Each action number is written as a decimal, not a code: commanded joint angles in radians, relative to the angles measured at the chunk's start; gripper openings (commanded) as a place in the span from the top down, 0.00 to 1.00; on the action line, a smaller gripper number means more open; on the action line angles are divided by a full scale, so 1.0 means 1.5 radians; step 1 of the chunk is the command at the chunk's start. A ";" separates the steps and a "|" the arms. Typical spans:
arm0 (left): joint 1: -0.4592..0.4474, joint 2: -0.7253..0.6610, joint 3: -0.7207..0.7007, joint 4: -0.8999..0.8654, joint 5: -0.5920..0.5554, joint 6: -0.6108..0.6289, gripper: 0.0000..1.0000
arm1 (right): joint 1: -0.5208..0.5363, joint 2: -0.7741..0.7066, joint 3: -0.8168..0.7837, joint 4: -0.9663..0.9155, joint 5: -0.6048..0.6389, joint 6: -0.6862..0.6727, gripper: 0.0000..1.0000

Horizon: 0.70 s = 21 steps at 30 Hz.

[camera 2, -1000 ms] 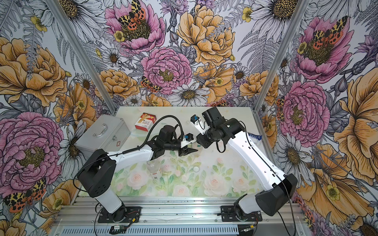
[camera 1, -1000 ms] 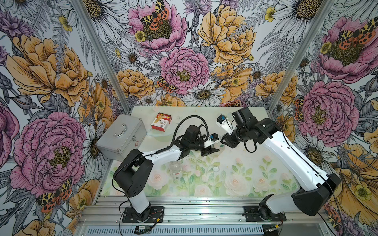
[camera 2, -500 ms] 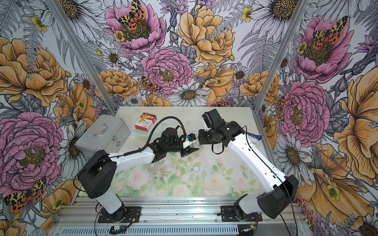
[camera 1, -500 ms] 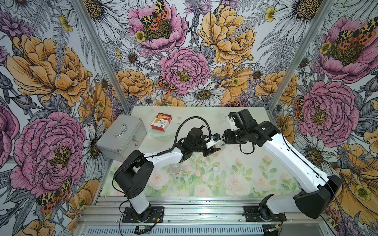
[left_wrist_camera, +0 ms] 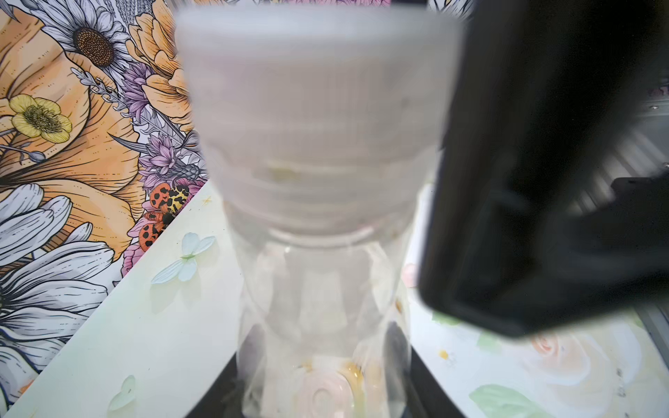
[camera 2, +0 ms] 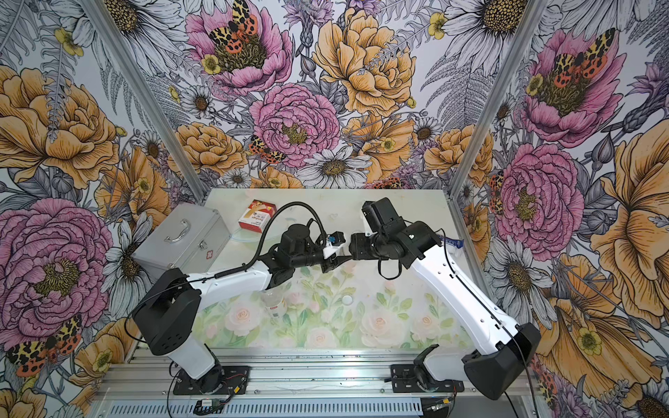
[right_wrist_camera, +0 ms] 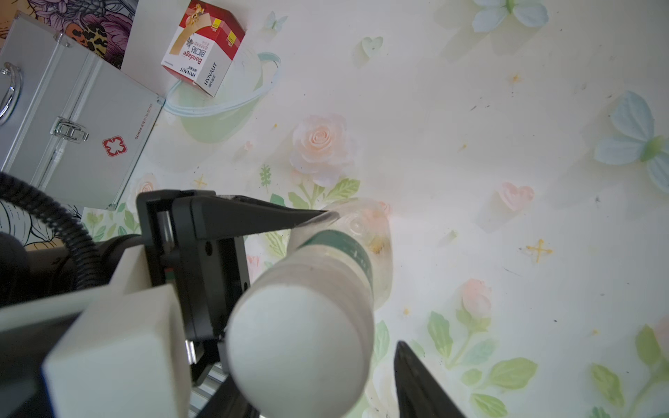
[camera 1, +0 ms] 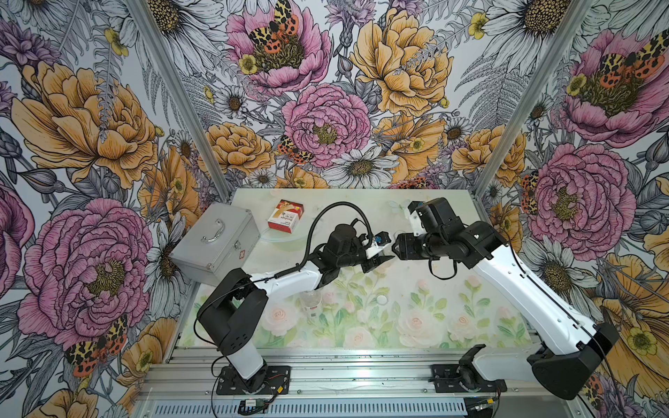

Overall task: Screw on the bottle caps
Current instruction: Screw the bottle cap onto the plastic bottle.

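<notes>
You are seeing a silver case (right_wrist_camera: 72, 119) bearing a red cross emblem; a red-and-white box (right_wrist_camera: 202, 47) is showing "HYNAUT Bandage"; your left gripper (camera 1: 378, 262), reaching mid-table, is clamping the green-banded bottle (right_wrist_camera: 344, 249), its white cap (right_wrist_camera: 300, 347) pointing at your right gripper (camera 1: 395, 249), whose jaws are standing slightly apart around it.

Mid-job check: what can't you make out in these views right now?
- Cap seating on green-labelled bottle: blurred in left wrist view; in both top views the right gripper covers it.
- Right gripper: fingers cut off by right wrist view's edge; contact with cap unclear.
- Standing bottle: neck under left arm; label too small.
</notes>
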 commanded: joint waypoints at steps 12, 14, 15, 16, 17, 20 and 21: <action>0.027 -0.036 -0.014 0.024 0.103 -0.006 0.60 | -0.062 -0.074 0.015 0.009 -0.131 -0.460 0.30; 0.028 -0.043 -0.019 0.016 0.134 0.009 0.60 | -0.080 -0.069 0.023 0.008 -0.189 -0.554 0.29; 0.029 -0.047 -0.023 0.011 0.146 0.024 0.60 | -0.085 -0.065 0.029 0.006 -0.210 -0.592 0.28; 0.030 -0.052 -0.031 0.007 0.157 0.040 0.60 | -0.087 -0.061 0.035 0.005 -0.225 -0.630 0.27; 0.031 -0.056 -0.036 0.005 0.166 0.054 0.60 | -0.089 -0.056 0.041 0.001 -0.247 -0.668 0.26; 0.037 -0.068 -0.044 0.003 0.188 0.057 0.60 | -0.091 -0.047 0.042 -0.003 -0.285 -0.744 0.24; 0.037 -0.071 -0.045 0.003 0.190 0.058 0.60 | -0.091 -0.041 0.045 -0.004 -0.289 -0.752 0.24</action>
